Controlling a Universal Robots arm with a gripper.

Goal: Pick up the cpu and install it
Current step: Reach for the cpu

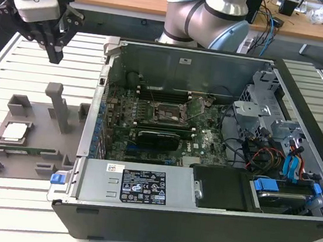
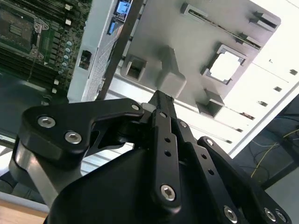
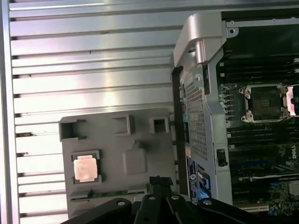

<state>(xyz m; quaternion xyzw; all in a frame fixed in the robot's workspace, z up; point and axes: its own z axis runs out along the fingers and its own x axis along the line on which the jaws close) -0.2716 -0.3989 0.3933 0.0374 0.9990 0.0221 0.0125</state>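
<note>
Hovering high near the grey tray (image 1: 42, 136), tool (image 1: 55, 56) pinched closed and empty, cpu (image 1: 14, 132) lying in its tray recess

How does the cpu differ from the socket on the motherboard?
The cpu is pale silver; the socket is dark with a metal frame. The cpu lies in the grey tray outside the computer case; the socket sits inside it. Both are square.

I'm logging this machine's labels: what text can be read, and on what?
Nothing can be quoted.
Large sticker on the metal cover: print too small.
Small white sticker on the case wall: too small.
cpu top: markings blurred.
Blue label on the case edge: blurred.
</note>
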